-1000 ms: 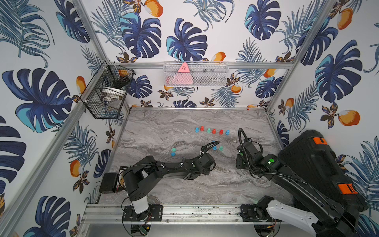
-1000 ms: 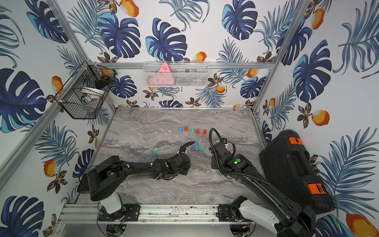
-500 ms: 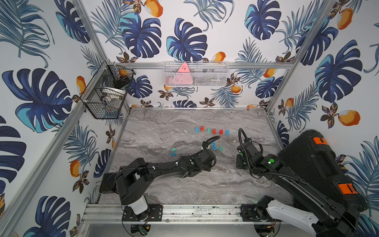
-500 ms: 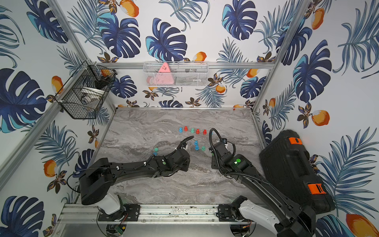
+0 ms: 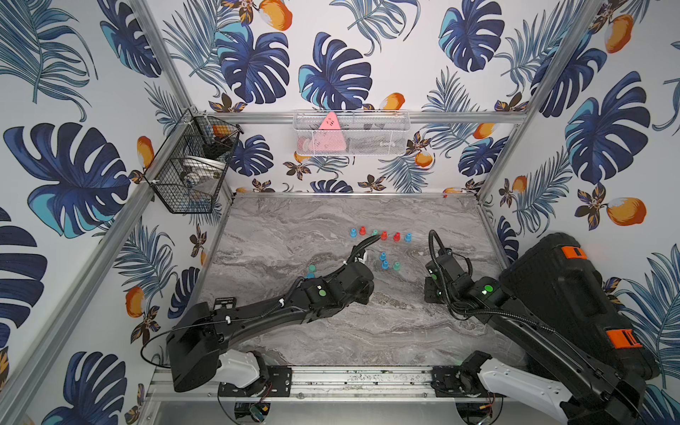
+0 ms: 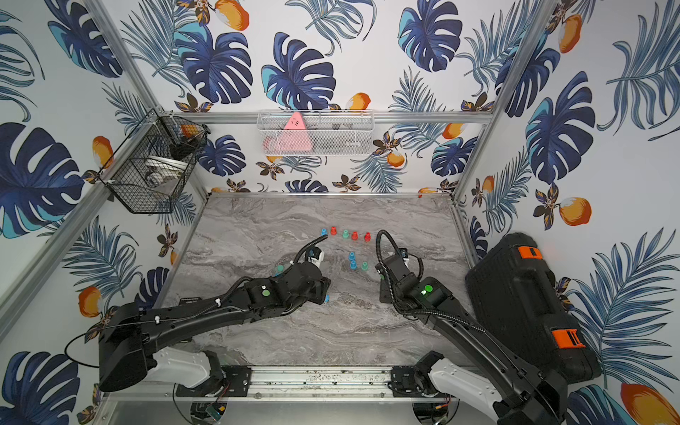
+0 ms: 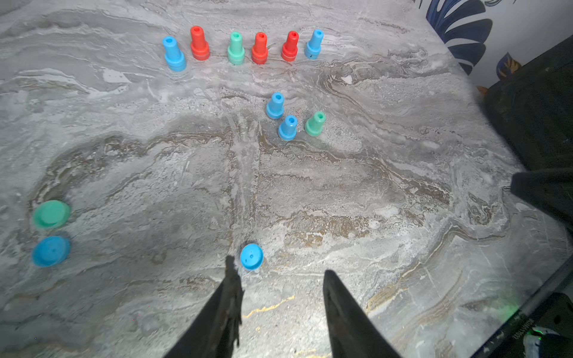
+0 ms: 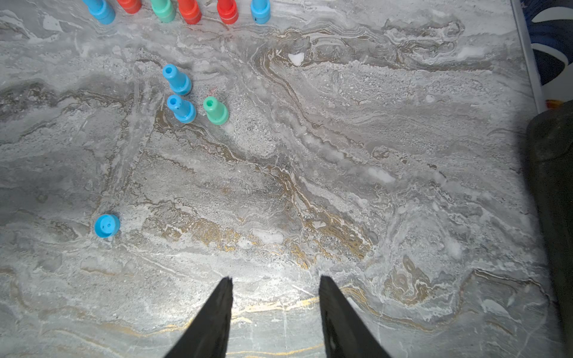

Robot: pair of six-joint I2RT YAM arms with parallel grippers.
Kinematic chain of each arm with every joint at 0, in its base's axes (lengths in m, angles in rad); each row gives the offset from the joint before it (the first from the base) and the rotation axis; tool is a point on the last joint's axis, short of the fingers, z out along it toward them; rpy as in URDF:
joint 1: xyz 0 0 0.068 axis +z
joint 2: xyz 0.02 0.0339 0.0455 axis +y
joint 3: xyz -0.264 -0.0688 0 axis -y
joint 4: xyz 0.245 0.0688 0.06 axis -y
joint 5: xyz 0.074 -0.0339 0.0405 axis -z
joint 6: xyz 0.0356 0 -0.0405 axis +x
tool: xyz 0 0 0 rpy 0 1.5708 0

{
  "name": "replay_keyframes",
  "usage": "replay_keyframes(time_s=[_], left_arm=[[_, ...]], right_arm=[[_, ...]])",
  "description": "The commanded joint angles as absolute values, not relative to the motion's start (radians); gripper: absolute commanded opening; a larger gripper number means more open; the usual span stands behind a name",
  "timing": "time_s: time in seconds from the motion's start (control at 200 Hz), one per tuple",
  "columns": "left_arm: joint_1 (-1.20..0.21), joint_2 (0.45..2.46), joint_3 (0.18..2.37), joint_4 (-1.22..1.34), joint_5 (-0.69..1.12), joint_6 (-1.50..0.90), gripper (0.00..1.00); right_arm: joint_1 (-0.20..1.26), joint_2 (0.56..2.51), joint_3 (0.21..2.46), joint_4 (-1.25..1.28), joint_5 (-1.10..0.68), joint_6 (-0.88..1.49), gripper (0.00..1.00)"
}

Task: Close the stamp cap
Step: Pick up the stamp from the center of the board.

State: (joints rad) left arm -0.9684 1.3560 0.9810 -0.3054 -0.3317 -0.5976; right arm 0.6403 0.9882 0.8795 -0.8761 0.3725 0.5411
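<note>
A small blue stamp (image 7: 251, 256) stands on the marble table (image 7: 155, 161), seen end-on, just ahead of one fingertip of my left gripper (image 7: 279, 266). That gripper is open with nothing between its fingers. The same blue stamp (image 8: 107, 225) shows in the right wrist view, well to the side of my right gripper (image 8: 276, 278), which is open and empty over bare marble. Two loose caps lie flat left of the table's middle, one green (image 7: 51, 214) and one blue (image 7: 50, 251). From these views I cannot tell whether the near blue stamp carries its cap.
A row of several upright red, blue and green stamps (image 7: 259, 48) stands farther back, with a cluster of three (image 7: 288, 127) nearer. A black case (image 5: 563, 294) leans at the right edge. Wire baskets (image 5: 191, 165) (image 5: 351, 134) hang on the walls.
My left arm has lifted its gripper higher above the table, with little sideways movement. The right arm has not moved. Both grippers keep the same opening.
</note>
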Motion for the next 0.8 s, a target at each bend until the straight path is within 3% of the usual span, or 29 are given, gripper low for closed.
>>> replay_keyframes(time_s=[0.0,0.791], left_arm=[[-0.969,1.286,0.967,-0.385,-0.358,-0.573,0.48],[-0.969,0.827,0.972,-0.823,-0.492,-0.556,0.49]], right_arm=[[0.641,0.989,0.879,-0.859,0.386,0.547,0.49],[0.641,1.004,0.882,-0.866,0.39,0.555,0.49]])
